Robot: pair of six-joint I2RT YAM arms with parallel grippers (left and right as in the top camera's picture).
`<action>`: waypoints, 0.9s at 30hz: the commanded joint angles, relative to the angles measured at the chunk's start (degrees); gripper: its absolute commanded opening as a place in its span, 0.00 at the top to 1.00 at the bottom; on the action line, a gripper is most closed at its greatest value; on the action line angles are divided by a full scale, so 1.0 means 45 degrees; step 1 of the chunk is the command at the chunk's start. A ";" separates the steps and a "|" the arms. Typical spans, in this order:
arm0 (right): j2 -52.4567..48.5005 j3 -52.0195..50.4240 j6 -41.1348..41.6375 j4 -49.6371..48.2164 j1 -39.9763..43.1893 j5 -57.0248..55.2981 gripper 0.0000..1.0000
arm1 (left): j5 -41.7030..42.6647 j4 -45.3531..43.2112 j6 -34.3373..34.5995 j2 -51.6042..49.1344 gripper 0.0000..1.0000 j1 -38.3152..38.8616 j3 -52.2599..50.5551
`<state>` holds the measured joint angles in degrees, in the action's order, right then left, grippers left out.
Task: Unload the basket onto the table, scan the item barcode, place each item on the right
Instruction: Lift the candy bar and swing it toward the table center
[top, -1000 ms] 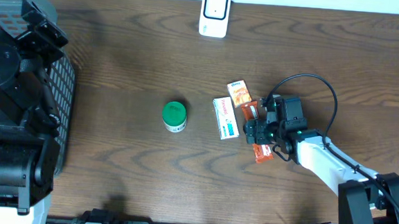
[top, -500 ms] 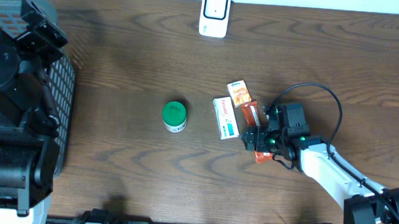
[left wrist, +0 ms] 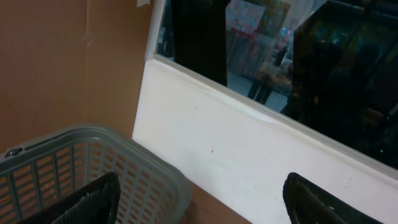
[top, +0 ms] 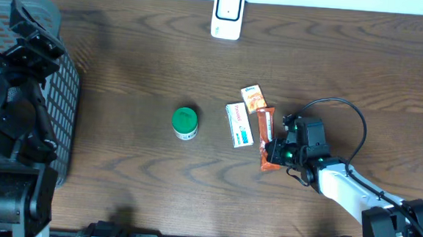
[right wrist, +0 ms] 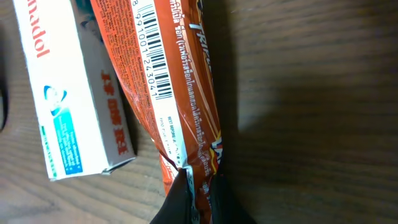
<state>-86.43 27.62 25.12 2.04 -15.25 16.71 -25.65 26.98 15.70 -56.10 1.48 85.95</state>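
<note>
Reaching low, right tool (right wrist: 194, 194) pinches orange wrapper (right wrist: 177, 87) end.

Right of the jar (top: 185, 123), the right arm (top: 340, 181) has a black wrist block with small green lights, a white link and a black base segment. A thin black cable (top: 335, 100) loops off the wrist. Left of the jar, the left arm (top: 9, 121) is all black angular housings, with ribbed black jaws.
</note>
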 commanded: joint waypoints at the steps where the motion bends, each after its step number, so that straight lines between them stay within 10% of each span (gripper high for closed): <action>1: -0.0126 -0.0840 -0.0908 0.1360 -0.0209 0.0053 0.99 | -0.0087 -0.0005 0.0107 0.0010 0.16 -0.0087 -0.0058; 14: 0.7839 0.2127 -0.3968 0.6795 -0.0588 0.1069 0.99 | -0.0087 0.0087 0.0112 -0.0068 0.16 -0.0087 -0.0058; 27: 0.5882 0.5323 -0.5100 0.8563 -0.3959 0.2521 0.99 | -0.0087 0.0097 0.0112 -0.0102 0.16 -0.0087 -0.0058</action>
<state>-58.00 46.54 4.67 39.13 -29.23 26.83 -25.65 27.24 15.70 -56.58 1.48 85.95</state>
